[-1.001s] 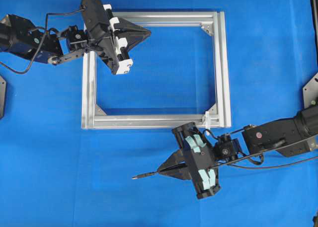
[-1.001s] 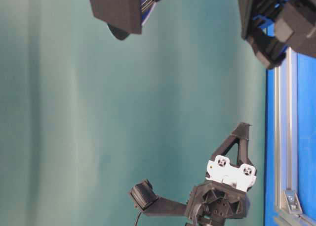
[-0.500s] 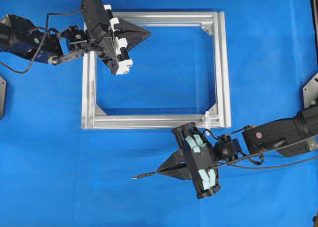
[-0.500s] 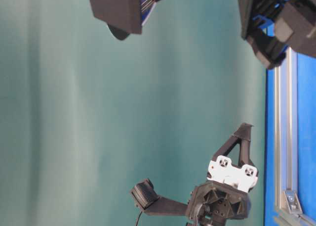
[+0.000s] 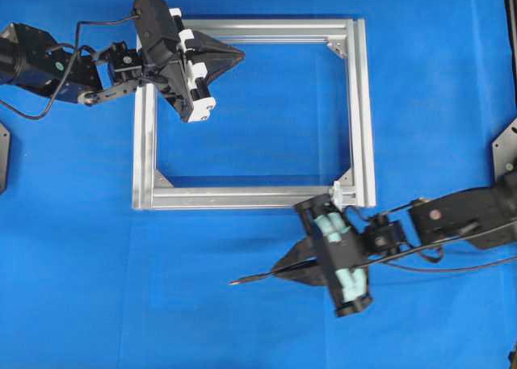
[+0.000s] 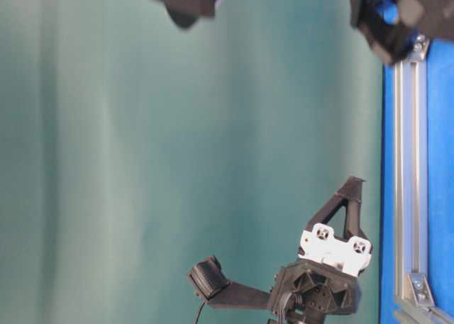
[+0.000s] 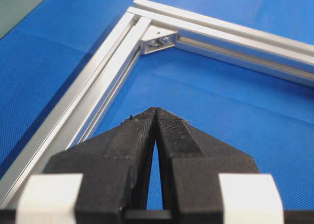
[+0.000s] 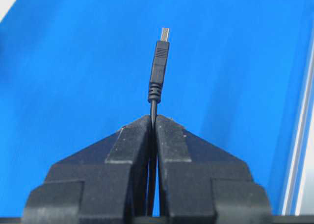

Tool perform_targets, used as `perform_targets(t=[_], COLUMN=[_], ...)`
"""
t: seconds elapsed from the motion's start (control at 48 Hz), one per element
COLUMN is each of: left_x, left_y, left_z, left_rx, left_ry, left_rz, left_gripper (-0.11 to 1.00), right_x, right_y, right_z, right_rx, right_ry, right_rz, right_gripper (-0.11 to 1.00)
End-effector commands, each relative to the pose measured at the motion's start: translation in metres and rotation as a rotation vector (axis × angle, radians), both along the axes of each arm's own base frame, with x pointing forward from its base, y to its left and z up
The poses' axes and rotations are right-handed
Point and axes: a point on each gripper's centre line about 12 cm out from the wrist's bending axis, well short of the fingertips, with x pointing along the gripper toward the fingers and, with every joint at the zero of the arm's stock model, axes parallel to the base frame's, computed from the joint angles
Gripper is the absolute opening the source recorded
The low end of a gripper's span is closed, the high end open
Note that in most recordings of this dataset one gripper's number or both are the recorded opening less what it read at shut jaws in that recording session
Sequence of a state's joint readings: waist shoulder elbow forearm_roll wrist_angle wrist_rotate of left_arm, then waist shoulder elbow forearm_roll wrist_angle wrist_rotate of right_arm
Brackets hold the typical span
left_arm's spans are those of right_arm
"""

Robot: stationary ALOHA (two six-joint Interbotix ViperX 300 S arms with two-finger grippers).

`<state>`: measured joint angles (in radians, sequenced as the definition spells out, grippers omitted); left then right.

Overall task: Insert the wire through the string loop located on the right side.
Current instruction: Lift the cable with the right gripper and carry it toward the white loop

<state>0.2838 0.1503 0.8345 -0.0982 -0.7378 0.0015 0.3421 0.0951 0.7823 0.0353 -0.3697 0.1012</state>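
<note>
One step done: right hand (image 5: 284,270) clamped on the wire (image 8: 159,62), plug pointing 9 o'clock, w/ string loop (image 5: 338,193) at its 1 o'clock, unthreaded. Left hand (image 7: 155,111) was closed, empty.

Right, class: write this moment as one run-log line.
right gripper: shut on wire | plug tip: outside frame, pointing away from string loop | left gripper: shut, empty | insertion: not started
</note>
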Motion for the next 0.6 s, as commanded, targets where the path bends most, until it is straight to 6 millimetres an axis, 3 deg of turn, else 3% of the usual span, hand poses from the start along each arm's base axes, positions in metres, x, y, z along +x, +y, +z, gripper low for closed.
perform_targets(t=[0.0, 0.396, 0.584], left_x=[0.003, 0.004, 0.004], left_y=[0.002, 0.002, 0.002], left_z=[0.017, 0.02, 0.02], left_rx=[0.018, 0.02, 0.021], left_ry=[-0.049, -0.056, -0.058], left_rz=[0.001, -0.001, -0.001], left_gripper=[0.0, 0.0, 0.0], right_x=[-0.014, -0.112, -0.143], right_y=[0.0, -0.031, -0.043], right_z=[0.014, 0.01, 0.013], right_rx=[0.022, 0.063, 0.07], right_ry=[-0.028, 0.026, 0.025], right_rz=[0.001, -0.032, -0.03], right_gripper=[-0.04, -0.04, -0.04])
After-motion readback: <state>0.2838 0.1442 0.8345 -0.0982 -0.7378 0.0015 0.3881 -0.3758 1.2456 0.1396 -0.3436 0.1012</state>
